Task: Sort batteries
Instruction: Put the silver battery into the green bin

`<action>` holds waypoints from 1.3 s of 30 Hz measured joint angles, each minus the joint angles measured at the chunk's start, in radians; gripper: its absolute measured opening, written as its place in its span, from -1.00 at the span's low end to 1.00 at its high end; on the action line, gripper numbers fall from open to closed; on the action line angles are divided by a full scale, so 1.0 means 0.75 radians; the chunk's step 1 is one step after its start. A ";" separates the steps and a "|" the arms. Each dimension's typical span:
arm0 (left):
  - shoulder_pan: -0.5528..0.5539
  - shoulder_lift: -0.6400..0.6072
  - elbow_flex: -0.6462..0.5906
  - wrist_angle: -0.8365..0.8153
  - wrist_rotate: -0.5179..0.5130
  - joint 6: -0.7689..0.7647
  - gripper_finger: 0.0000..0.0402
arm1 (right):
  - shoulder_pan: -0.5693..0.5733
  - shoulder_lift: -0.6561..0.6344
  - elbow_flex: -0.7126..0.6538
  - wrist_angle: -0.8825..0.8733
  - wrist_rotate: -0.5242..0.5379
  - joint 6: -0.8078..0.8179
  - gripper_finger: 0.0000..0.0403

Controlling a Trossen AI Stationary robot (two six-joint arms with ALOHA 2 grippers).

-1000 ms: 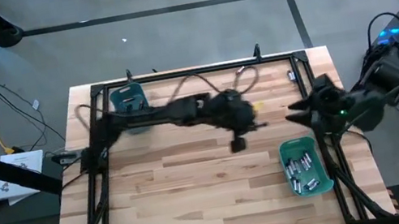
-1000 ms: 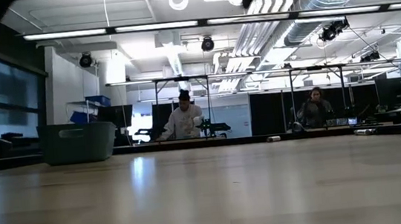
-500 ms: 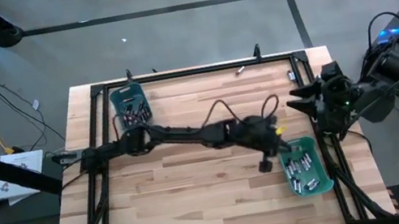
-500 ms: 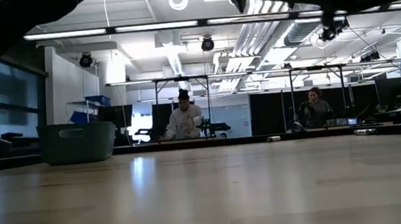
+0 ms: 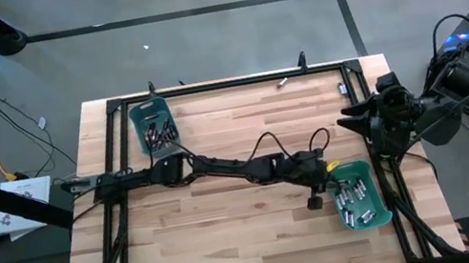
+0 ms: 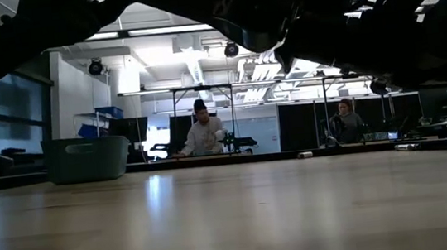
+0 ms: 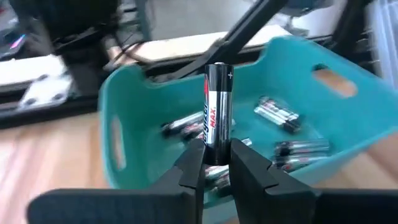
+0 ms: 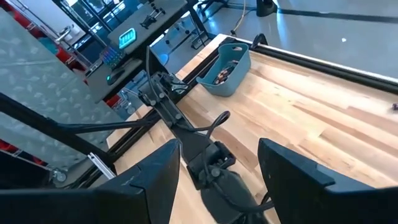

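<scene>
Between the two dark fingers of the left gripper (image 7: 216,163) stands a small cylindrical battery (image 7: 215,115) with a dark and silver wrap and red lettering, pinched upright at its lower end. Just beyond it sits a teal rectangular plastic bin (image 7: 130,93), with several more silvery cells (image 7: 277,114) lying loose on its floor. From overhead, the left gripper (image 5: 316,198) is at the left edge of this near-right bin (image 5: 380,215), the left arm stretched low across the table. One second ago that arm was raised over the table's centre; half a second ago it was closer to the bin but not as low. The right gripper (image 8: 219,180) waits at the table's right edge with its fingers partly open, much as half a second ago. A second teal bin (image 5: 135,120) holding dark cells (image 5: 155,133) stands at the far left corner, unmoved. The surface is a light wooden plank table (image 5: 224,235) with a black frame. Beyond it lies a bright workshop with ceiling lights, where two people (image 6: 203,134) sit at distant benches.
</scene>
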 joint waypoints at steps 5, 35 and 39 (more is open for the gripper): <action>-0.001 0.000 0.002 -0.011 -0.061 0.047 -0.56 | 0.000 0.000 -0.001 -0.001 -0.014 0.019 0.05; 0.387 -0.708 0.126 -1.412 -0.389 0.003 -0.39 | -0.710 -0.153 -0.574 -0.108 -0.688 0.128 0.05; 0.440 -0.732 0.126 -1.529 -0.384 0.002 -0.45 | -1.005 -0.148 -0.812 0.122 -0.935 -0.076 0.05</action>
